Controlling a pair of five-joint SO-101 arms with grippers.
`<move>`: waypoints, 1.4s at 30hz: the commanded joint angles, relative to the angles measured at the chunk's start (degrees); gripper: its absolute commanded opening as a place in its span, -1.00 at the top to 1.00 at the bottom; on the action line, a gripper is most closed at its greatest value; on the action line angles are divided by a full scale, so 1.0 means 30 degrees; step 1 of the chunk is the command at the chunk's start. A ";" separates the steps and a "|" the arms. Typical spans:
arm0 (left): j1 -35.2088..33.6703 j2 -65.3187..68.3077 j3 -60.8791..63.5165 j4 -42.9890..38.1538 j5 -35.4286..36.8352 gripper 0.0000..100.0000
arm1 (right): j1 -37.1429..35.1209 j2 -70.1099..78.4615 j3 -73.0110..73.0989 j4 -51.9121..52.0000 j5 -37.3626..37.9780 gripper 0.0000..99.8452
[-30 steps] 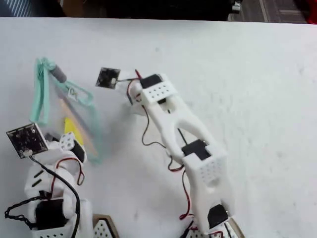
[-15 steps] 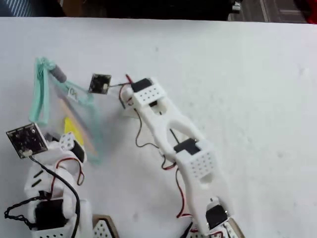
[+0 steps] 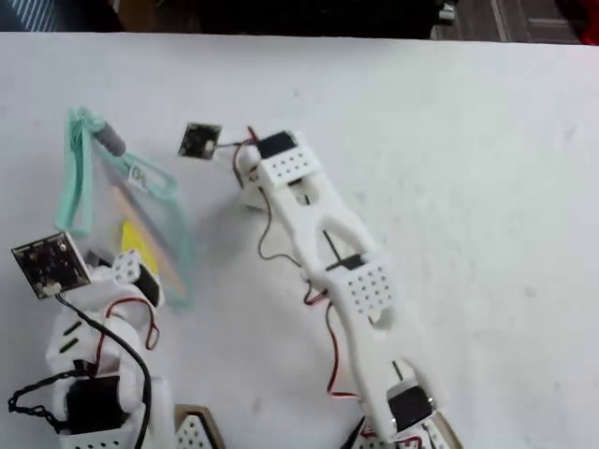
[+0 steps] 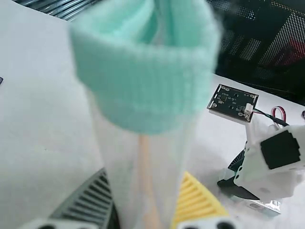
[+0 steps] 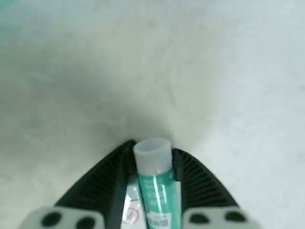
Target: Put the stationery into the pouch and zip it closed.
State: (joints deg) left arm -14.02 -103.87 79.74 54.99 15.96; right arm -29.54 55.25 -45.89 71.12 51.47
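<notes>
Pouch: a clear plastic pouch with mint-green fabric trim (image 3: 150, 215) is held up above the white counter (image 3: 449, 140). I cannot tell whether its zip is open or shut.

Left gripper: the left gripper (image 4: 145, 179) is at the pouch's near end. Its ribbed jaws, one grey and one yellow, are closed on the pouch, which rises between them with the green trim arching above.

Inside the pouch: a thin wood-coloured stick (image 4: 143, 157) runs lengthwise behind the clear wall, between the left jaws.

Right gripper: the right gripper (image 5: 151, 150) sits beside the pouch's long slanted edge, apart from it and low over bare counter. Its black ribbed jaws are clamped on a green-labelled tube with a pale translucent cap (image 5: 153, 181), cap pointing outward.

Tube: outside the pouch, held in the right jaws. From above, the white right arm (image 3: 328, 234) covers it.

Near the pouch: a short grey cylinder (image 3: 110, 139) lies at the pouch's far corner, touching the trim. I cannot tell what it is.

In the way: the right arm's small black camera board (image 3: 199, 141) sits on its white mount between that arm's wrist and the pouch's far edge. The left arm's own board (image 3: 42, 265) juts out beside the pouch's near end.
</notes>
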 commanded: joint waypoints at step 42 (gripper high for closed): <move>1.1590 -0.0278 -0.1348 -0.0322 -0.4952 0.63 | 1.0066 -0.0249 -0.3077 0.7810 0.3575 0.49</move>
State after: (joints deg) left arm 20.00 -103.87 79.74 52.09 1.27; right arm 0.44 56.92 -52.84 93.36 61.49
